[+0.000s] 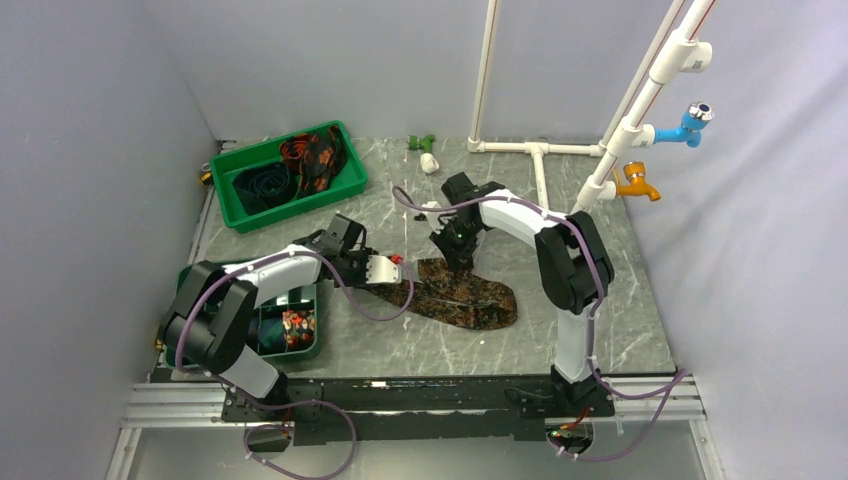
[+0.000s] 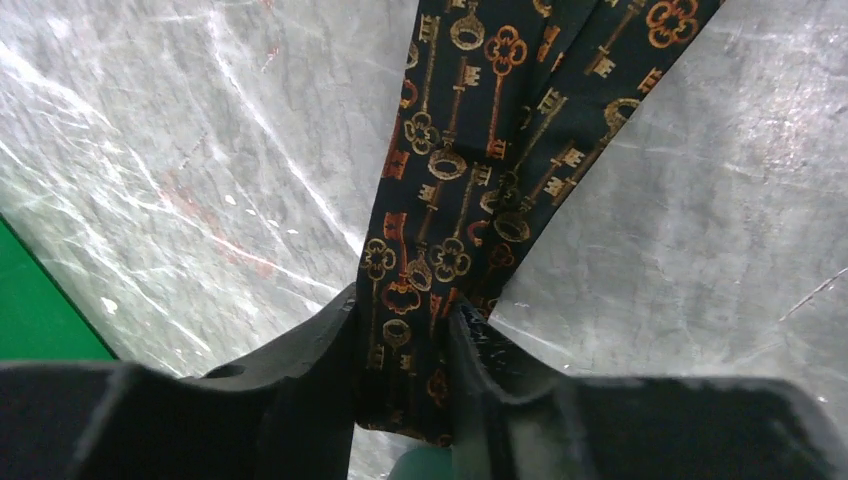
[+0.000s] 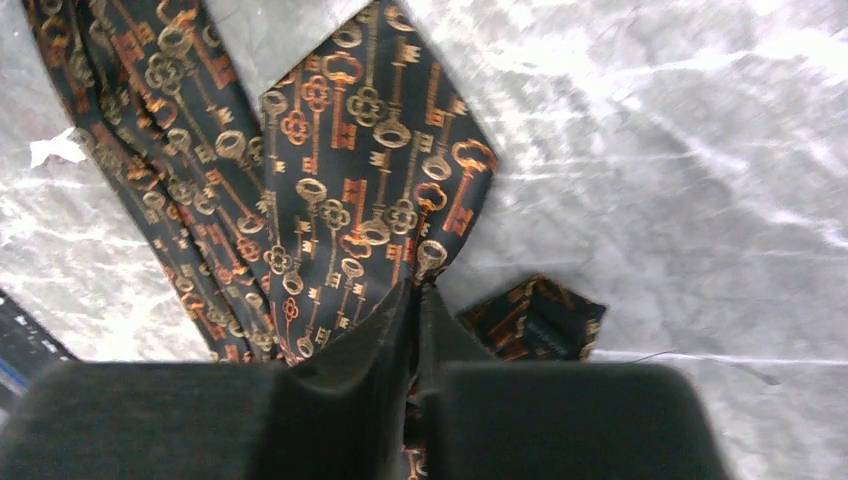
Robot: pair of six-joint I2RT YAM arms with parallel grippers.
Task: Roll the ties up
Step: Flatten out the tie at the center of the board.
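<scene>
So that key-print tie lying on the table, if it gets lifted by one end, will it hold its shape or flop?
Probably floppy: the tie lies folded over itself in layers, so it should drape from any pinch point. It looks thin and light, bunching between the fingers of the left gripper. The smooth tabletop may let it slide when pushed.

The left arm (image 1: pixel 262 272) stretches low to the right, left gripper (image 2: pixel 404 312) closing on the black, gold-key-printed cloth tie (image 2: pixel 450 150); the right arm (image 1: pixel 522 213) folds back inward, right gripper (image 3: pixel 417 292) pinching the same tie
</scene>
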